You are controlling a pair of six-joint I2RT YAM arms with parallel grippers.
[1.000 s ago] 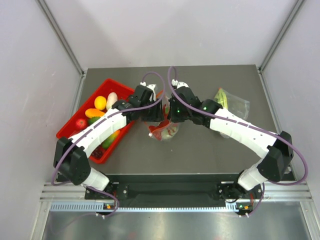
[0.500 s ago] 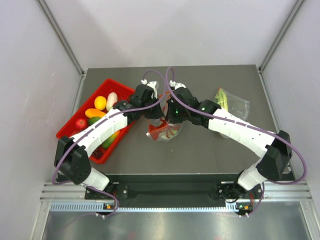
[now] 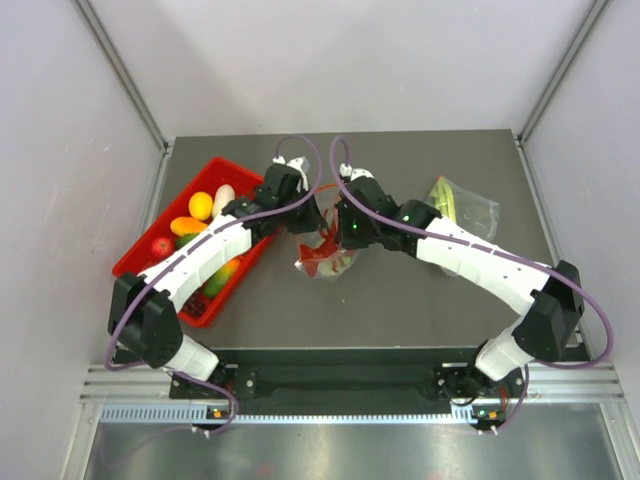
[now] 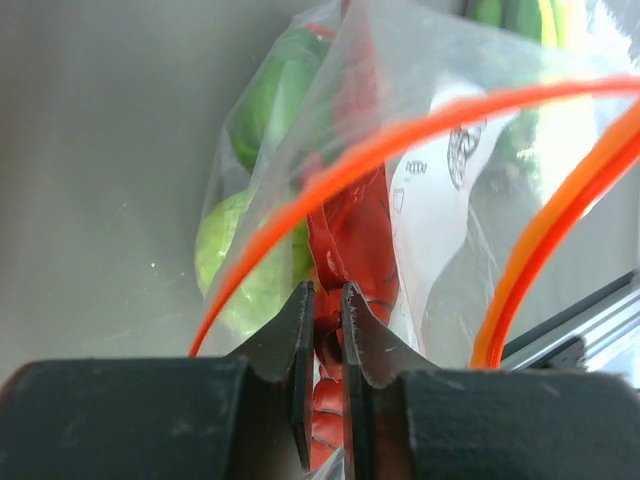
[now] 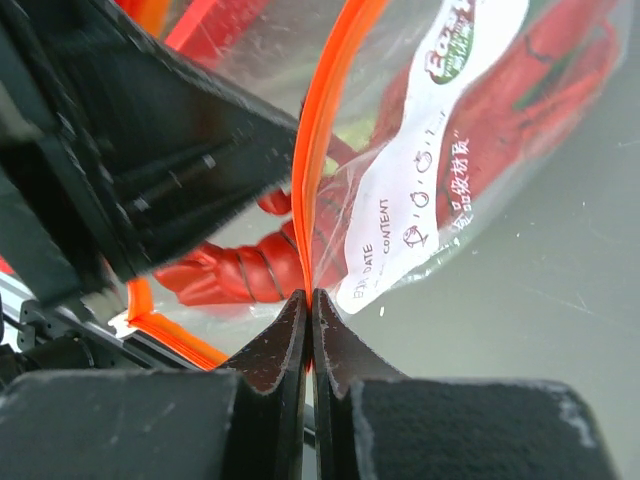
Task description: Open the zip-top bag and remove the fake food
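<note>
Clear crinkly zip-top bag (image 4: 430,110) holds ridged red fake food (image 4: 358,235).

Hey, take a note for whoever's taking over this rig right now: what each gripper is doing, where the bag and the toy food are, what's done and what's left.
Left gripper: fingers closed on a red toy lobster at the bag's mouth.
Right gripper: shut on the orange zip strip of the zip-top bag, which is mid-table between the arms.
Done: the zip is parted and the mouth is open.
Left: the lobster and the pale green cabbage are inside the bag. Pull each out, probably the lobster first, with the right holding the rim.
</note>
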